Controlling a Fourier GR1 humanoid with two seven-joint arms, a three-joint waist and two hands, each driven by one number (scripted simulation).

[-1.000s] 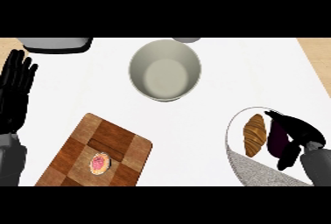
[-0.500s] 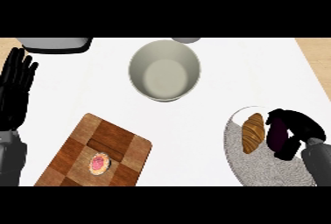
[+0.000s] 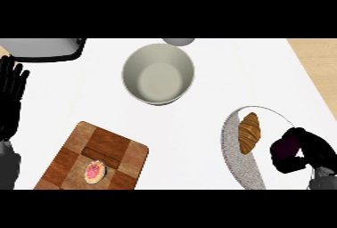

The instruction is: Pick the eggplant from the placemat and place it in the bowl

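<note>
Fingers [image 3: 314,147] curled round eggplant [image 3: 285,150] above placemat [image 3: 238,156]

Bright, even light; soft shadows; no glare.

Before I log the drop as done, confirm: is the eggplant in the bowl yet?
No. The bowl holds nothing, and the eggplant sits in the right hand by the placemat.
</note>
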